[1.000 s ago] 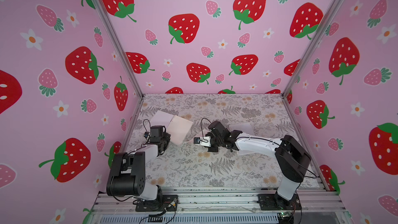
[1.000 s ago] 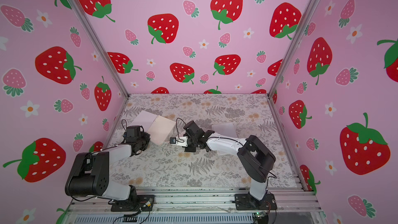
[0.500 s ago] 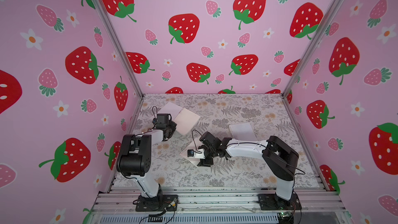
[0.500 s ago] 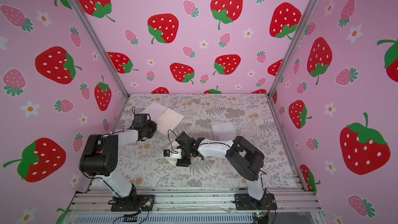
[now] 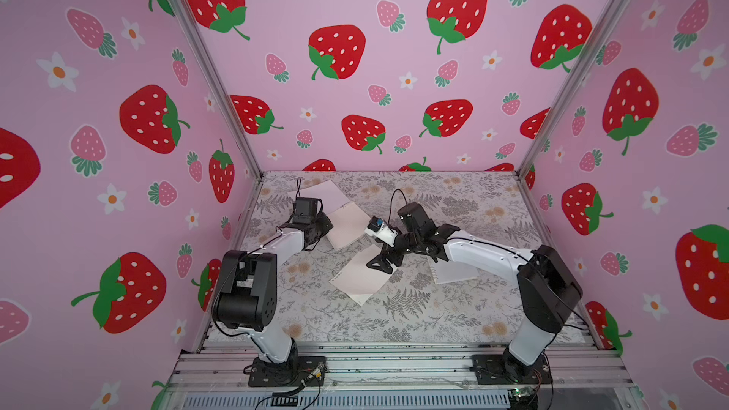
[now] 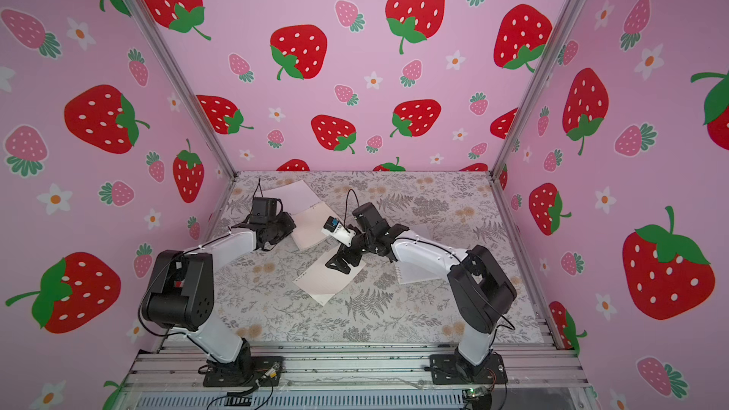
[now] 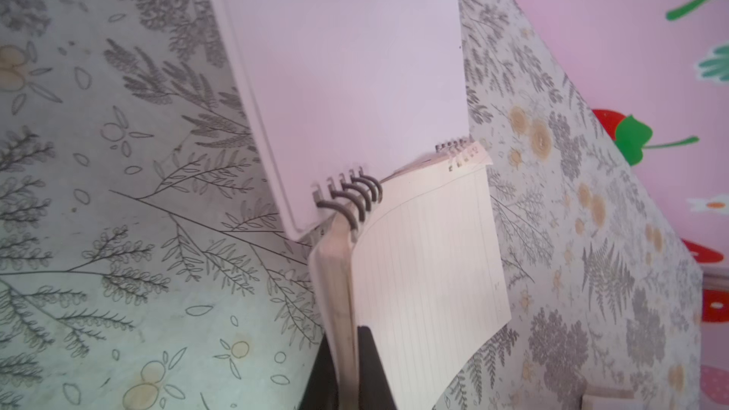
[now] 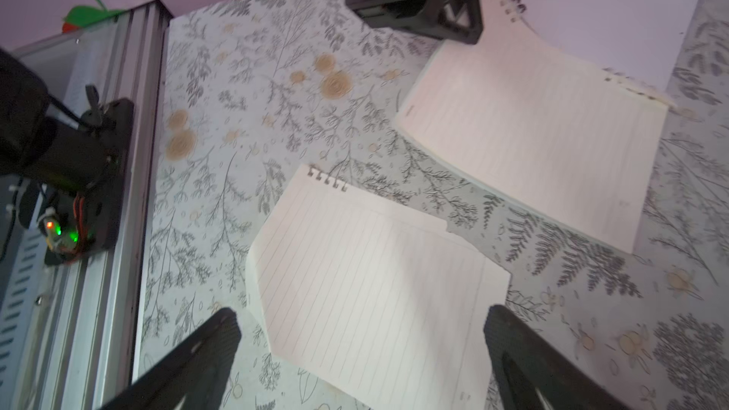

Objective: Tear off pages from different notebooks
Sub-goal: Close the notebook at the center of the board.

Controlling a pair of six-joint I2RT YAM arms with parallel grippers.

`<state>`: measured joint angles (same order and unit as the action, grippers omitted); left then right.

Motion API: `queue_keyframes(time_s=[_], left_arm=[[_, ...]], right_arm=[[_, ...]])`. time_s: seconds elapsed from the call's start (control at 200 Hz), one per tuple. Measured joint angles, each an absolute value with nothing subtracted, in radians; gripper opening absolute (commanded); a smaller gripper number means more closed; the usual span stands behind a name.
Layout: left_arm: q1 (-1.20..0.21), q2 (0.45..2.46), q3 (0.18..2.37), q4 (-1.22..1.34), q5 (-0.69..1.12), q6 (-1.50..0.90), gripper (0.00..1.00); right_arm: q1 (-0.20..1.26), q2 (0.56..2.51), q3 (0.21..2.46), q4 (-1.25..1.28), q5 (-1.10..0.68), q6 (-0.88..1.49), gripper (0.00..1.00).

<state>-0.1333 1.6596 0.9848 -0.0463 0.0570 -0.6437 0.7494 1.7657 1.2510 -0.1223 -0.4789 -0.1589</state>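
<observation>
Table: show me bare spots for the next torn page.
Free: the near table strip between the torn page and the front rail, and the far right corner behind the right arm. Crowded: centre and far left, where the open notebook, torn page, left gripper and right gripper meet.

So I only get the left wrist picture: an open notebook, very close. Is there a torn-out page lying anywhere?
Observer: Yes. One loose lined page lies flat on the table, nearer the front than that notebook.
Operator: Is anything holding it?
Observer: No. The right pincer hangs over it with its jaws wide open.
Operator: Is there another notebook?
Observer: Yes, a second notebook lies beside the page, partly under the right arm.
</observation>
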Motion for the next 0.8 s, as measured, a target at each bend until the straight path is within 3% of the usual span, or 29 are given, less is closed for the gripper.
queue_keyframes(time_s=[0.15, 0.31, 0.55, 0.8], left_arm=[[-0.192, 1.608, 0.983, -0.04, 0.085, -0.469, 0.0], [-0.221, 1.525, 0.961, -0.004, 0.144, -0.287, 0.0], [-0.231, 1.468, 0.951, 0.06, 0.283, -0.015, 0.0], [-0.25, 1.509, 0.961, 0.048, 0.296, 0.11, 0.0]], right_arm=[[0.599, 1.885, 1.402, -0.071, -0.542, 0.027, 1.0], [0.472, 2.056, 1.624, -0.086, -0.607, 0.051, 1.0], [0.443, 2.156, 1.899, -0.155, -0.695, -0.218, 1.0], [0.449, 2.148, 1.992, -0.219, -0.752, -0.47, 1.0]])
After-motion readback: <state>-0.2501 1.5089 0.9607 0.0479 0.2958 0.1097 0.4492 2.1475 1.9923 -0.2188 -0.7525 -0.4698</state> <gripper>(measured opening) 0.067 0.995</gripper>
